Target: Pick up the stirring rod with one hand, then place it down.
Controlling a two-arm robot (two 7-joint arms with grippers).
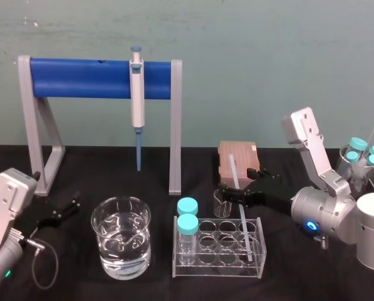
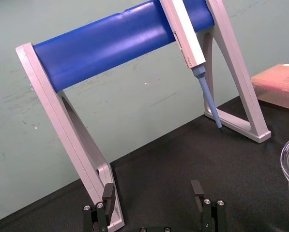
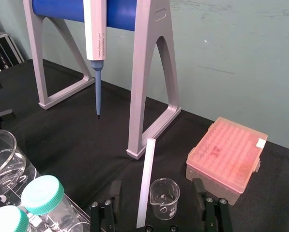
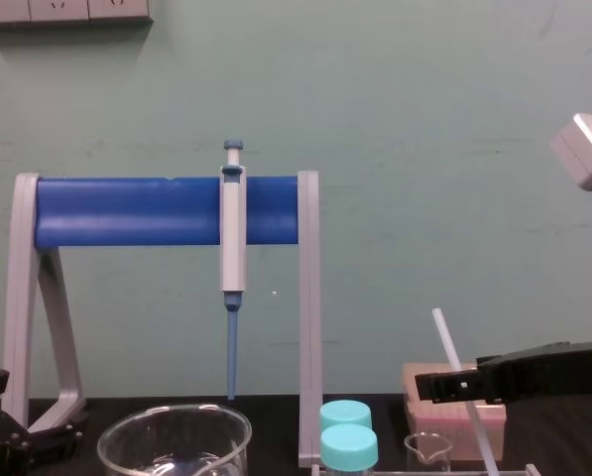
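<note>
One thin translucent stirring rod (image 3: 146,183) inside spread right tool (image 3: 157,184).

Green wall (image 1: 249,63), black table (image 1: 111,169), wall sockets (image 4: 62,10)

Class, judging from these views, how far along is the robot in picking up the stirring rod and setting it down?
Done: the right gripper straddles the stirring rod. In hand: its fingers are open, apart from the rod, which leans in the tube rack. Remaining: gripping, lifting, placing down. The left gripper sits open beside the stand.
</note>
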